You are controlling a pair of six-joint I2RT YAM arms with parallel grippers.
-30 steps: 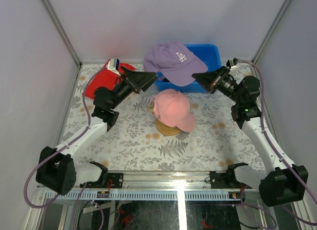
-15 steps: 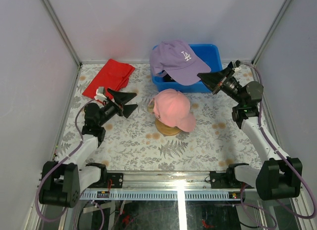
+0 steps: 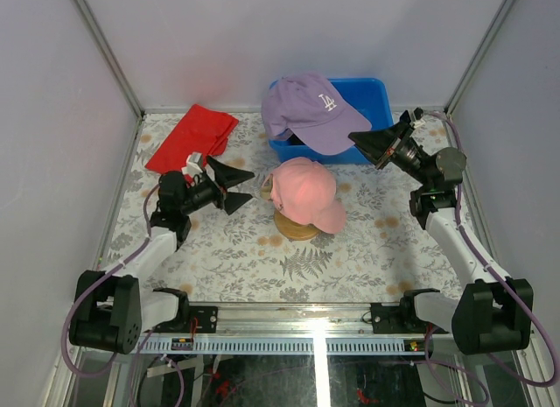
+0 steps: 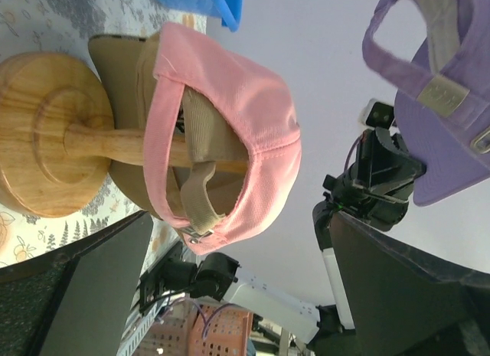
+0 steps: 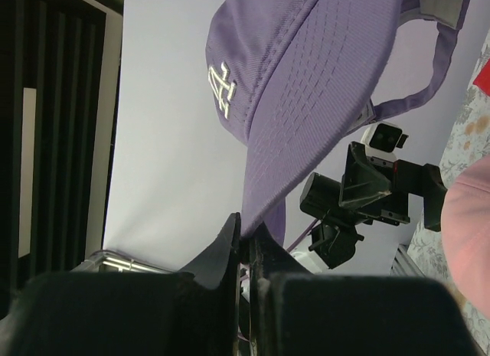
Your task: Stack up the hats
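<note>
Listener: Hats, then: where is each one?

Describer: The purple cap, with a white LA logo, hangs in the air over the blue bin at the back of the table. The right gripper is clamped on the edge of its brim. The pink cap sits over a tan cap, both on the wooden stand mid-table. Something dark lies in the bin, too hidden to name.

Listener: And the left gripper?

Describer: The left gripper hovers just left of the stand, jaws spread wide, holding nothing.

Listener: How will the purple cap handle?

Describer: Probably light and floppy: the crown sags and the back strap dangles. The brim is the stiff part, so a pinch there looks sound. The soft crown may need guiding to settle squarely over the pink one.
</note>
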